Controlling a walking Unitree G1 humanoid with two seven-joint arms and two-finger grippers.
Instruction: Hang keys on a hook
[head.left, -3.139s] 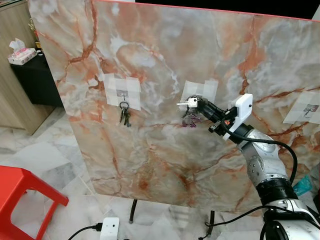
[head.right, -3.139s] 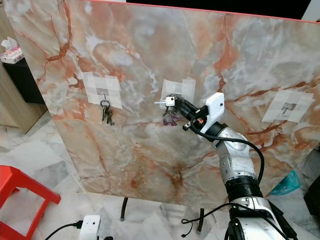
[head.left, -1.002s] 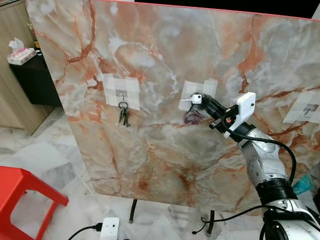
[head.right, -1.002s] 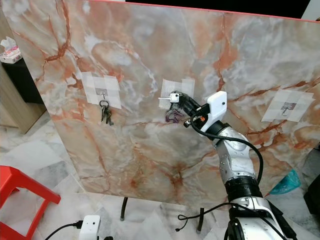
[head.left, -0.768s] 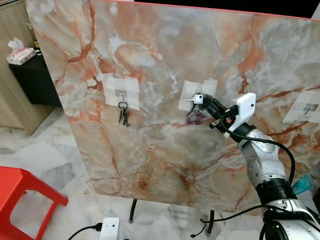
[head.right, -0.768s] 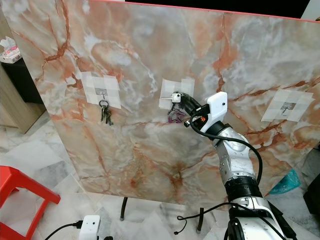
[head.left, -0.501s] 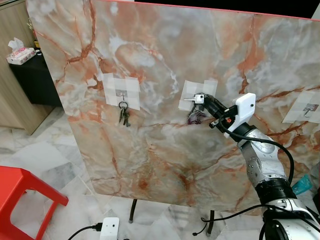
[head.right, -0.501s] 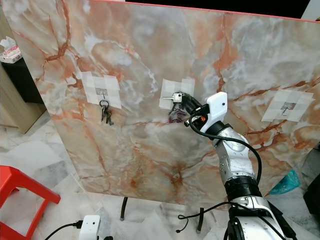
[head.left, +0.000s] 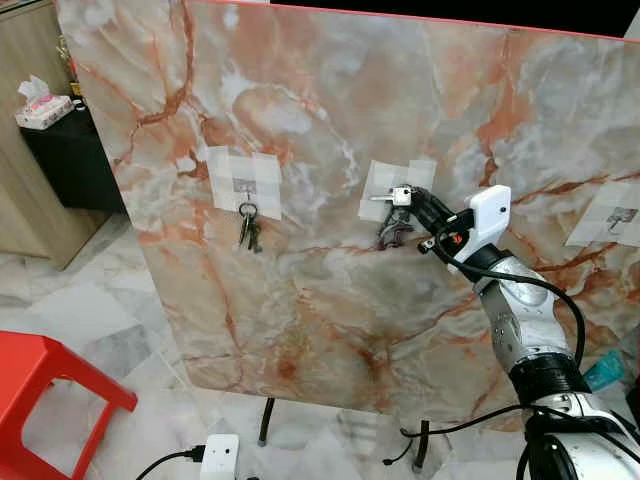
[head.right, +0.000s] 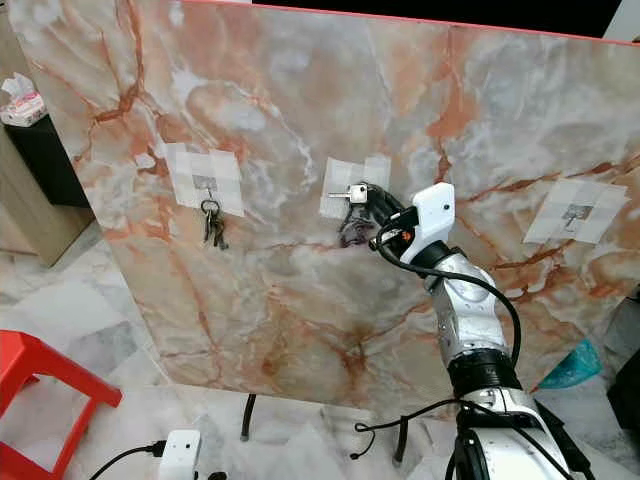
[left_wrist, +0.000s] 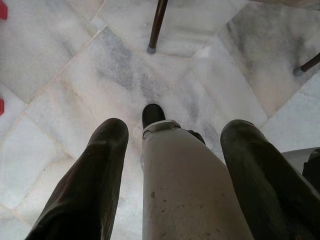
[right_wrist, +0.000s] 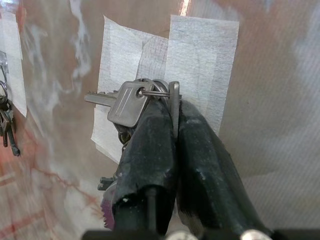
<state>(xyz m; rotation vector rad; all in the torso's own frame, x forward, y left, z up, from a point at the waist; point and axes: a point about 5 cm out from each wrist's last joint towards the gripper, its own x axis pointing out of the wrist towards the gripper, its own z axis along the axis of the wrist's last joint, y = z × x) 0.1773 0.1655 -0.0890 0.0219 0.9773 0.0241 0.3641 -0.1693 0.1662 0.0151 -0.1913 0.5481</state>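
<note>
Where the tape patch (right_wrist: 200, 65) sits mid-board (head.left: 300, 300), the right gripper (right_wrist: 172, 107) pinches the keys (right_wrist: 127, 102) at its fingertips, 1 key jutting sideways. The left gripper (left_wrist: 172, 135) hangs spread over the floor (left_wrist: 60, 75).

I see an upright marble panel (head.left: 330, 300) across the frame's centre, three taped patches in a row on it. Left patch (head.left: 245, 182): a key bunch (head.left: 248, 230) hangs below. Centre patch (head.left: 395, 185): my right gripper (head.left: 408, 198) presses held keys (head.left: 392, 197) against it. Stool (head.left: 45, 385) lower left.
</note>
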